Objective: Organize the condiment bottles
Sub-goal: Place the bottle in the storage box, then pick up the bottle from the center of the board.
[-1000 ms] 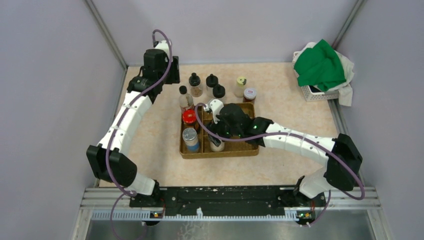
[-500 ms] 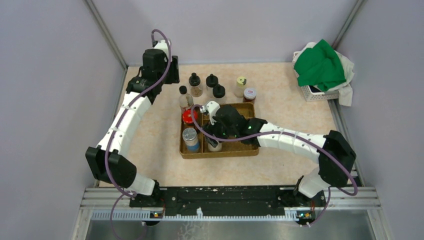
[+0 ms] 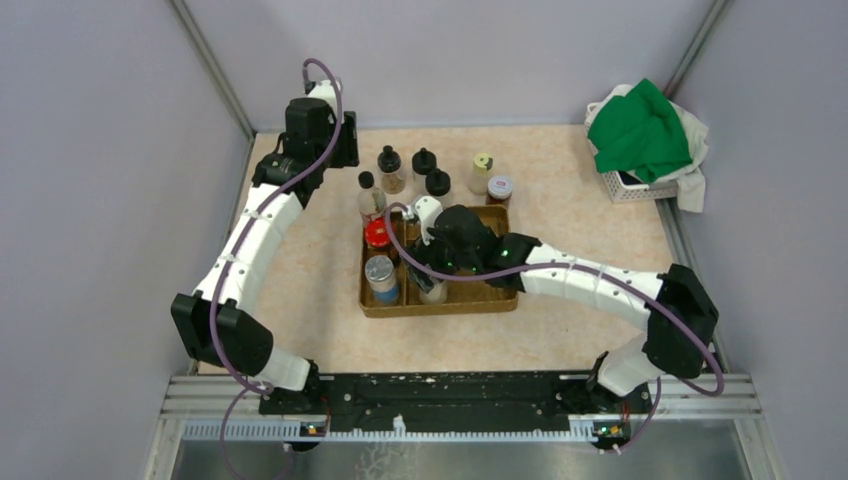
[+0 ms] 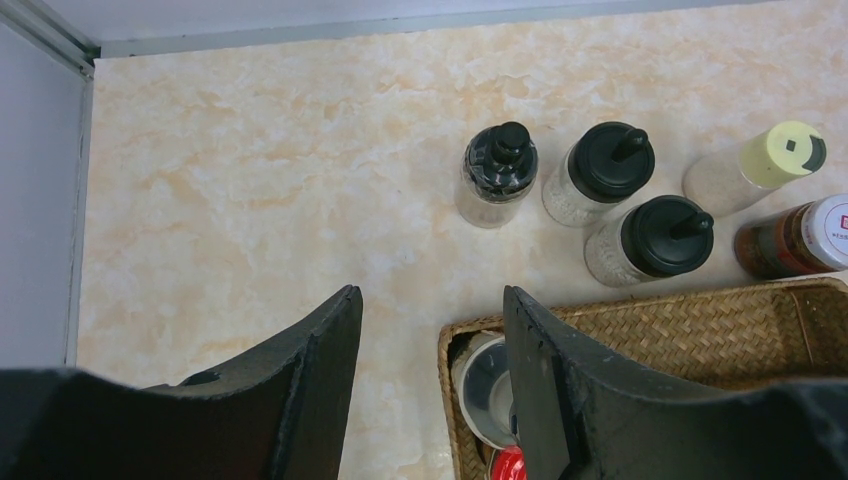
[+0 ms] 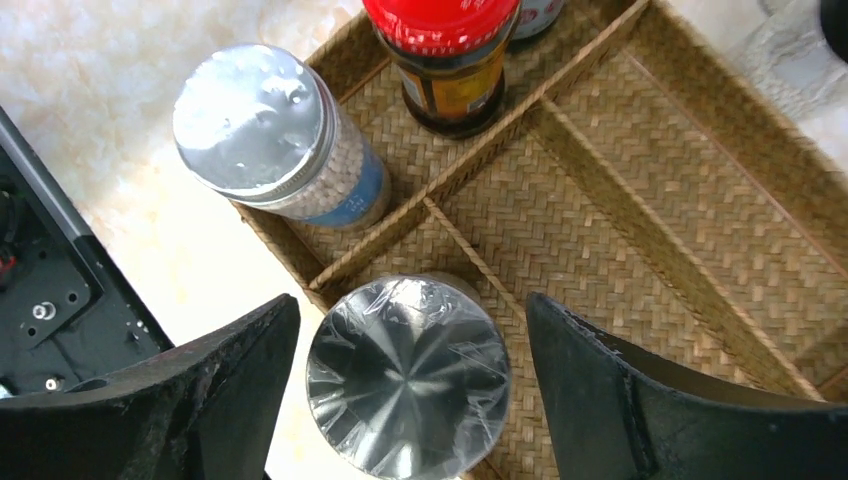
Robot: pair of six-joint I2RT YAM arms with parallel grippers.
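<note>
My right gripper (image 3: 430, 275) is open over the brown woven tray (image 3: 480, 300). In the right wrist view its jaws (image 5: 412, 300) stand either side of a foil-topped shaker (image 5: 408, 375) in the near right compartment, with a gap on each side. A silver-lidded jar (image 5: 255, 120) and a red-lidded jar (image 5: 445, 20) stand in the left compartment. My left gripper (image 4: 430, 300) is open and empty above the table by the tray's far left corner. Behind the tray stand three black-lidded shakers (image 4: 500, 160) (image 4: 610, 160) (image 4: 665, 235), a yellow-green-lidded one (image 4: 785, 150) and a white-lidded one (image 4: 830, 225).
A white basket (image 3: 630, 185) with a green cloth (image 3: 640, 135) sits at the back right. A clear black-capped bottle (image 3: 370, 195) stands at the tray's far left corner. The tray's right compartments (image 5: 650, 220) hold only the foil-topped shaker. Grey walls close in left and back.
My right gripper has shifted slightly over the tray, staying above the foil-topped shaker. The left arm has not moved.
</note>
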